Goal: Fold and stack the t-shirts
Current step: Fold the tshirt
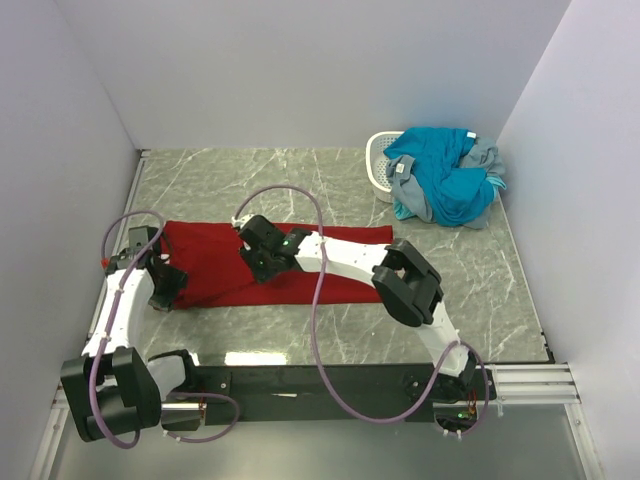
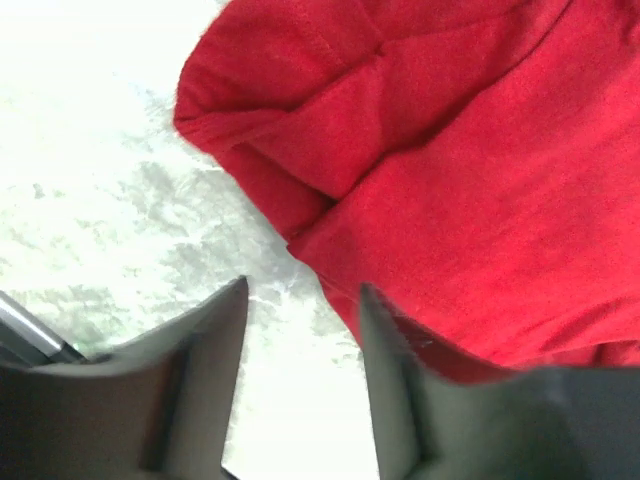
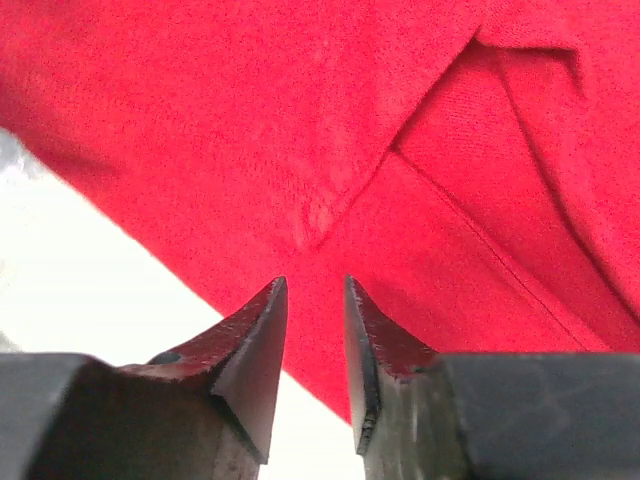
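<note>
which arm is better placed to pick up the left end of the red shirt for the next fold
Left. The left gripper sits open right at the red shirt's left edge, with the cloth just beside it. The right gripper hovers over the shirt's middle, farther from that end.

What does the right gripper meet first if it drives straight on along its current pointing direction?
The red t-shirt. The right gripper points into the flat cloth just beyond its tips, with the jaws a little apart and nothing between them. The wrist view doesn't show how much gap remains.
</note>
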{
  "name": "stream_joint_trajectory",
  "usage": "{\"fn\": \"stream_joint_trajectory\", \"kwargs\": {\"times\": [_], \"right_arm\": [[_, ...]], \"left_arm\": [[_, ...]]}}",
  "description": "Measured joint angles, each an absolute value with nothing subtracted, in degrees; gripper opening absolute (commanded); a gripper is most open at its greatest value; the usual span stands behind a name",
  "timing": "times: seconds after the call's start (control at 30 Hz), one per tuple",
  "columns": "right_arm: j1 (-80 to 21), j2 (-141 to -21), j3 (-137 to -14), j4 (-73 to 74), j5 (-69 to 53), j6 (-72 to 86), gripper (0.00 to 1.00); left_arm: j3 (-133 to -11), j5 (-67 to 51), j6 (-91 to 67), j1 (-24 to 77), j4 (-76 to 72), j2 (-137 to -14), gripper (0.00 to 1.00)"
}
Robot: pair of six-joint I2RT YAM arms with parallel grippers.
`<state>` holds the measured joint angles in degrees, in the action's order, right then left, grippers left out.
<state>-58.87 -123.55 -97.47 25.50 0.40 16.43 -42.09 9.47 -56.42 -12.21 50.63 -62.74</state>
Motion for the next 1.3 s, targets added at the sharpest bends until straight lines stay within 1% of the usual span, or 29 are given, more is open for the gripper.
{"fn": "stream_joint_trajectory", "kwargs": {"times": [0.1,0.2,0.3,0.4,0.53,0.6,0.7,0.83,1.0,1.3], "right_arm": [[-58.72,-121.08,-97.21,27.14,0.62,15.05,0.42],[-57.89,-117.36,-97.19,28.84,1.23,13.96,0.43],[-54.85,-112.68,-95.96,29.17,1.76,13.82,0.44],[-48.16,-106.85,-92.01,28.25,1.91,14.22,0.44],[-36.75,-102.37,-85.93,26.28,1.96,14.68,0.44],[-31.99,-102.54,-83.88,25.67,2.07,14.41,0.44],[-27.97,-103.81,-81.95,25.69,2.26,13.61,0.44],[-24.69,-107.55,-81.87,25.50,1.13,13.54,0.43],[-22.09,-111.24,-81.87,26.55,-1.45,13.89,0.43],[-21.12,-115.50,-82.17,29.61,-6.74,15.18,0.41]], "left_arm": [[-43.11,9.85,-56.80,-12.34,52.64,-61.58,0.70],[-44.86,9.93,-56.77,-12.34,54.04,-60.45,0.70],[-46.65,9.85,-56.73,-12.27,53.21,-59.81,0.71],[-47.03,9.41,-56.86,-11.00,49.80,-59.99,0.71],[-47.72,9.32,-58.00,-4.60,42.59,-64.51,0.72],[-49.54,8.88,-58.33,-1.37,39.81,-69.71,0.72],[-53.45,7.79,-59.22,2.17,34.59,-79.57,0.72],[-55.92,6.13,-60.82,3.09,30.15,-88.77,0.73],[-56.31,5.10,-62.30,3.09,27.42,-95.44,0.73],[-64.79,3.66,-60.60,2.94,27.35,-103.04,0.73]]}}
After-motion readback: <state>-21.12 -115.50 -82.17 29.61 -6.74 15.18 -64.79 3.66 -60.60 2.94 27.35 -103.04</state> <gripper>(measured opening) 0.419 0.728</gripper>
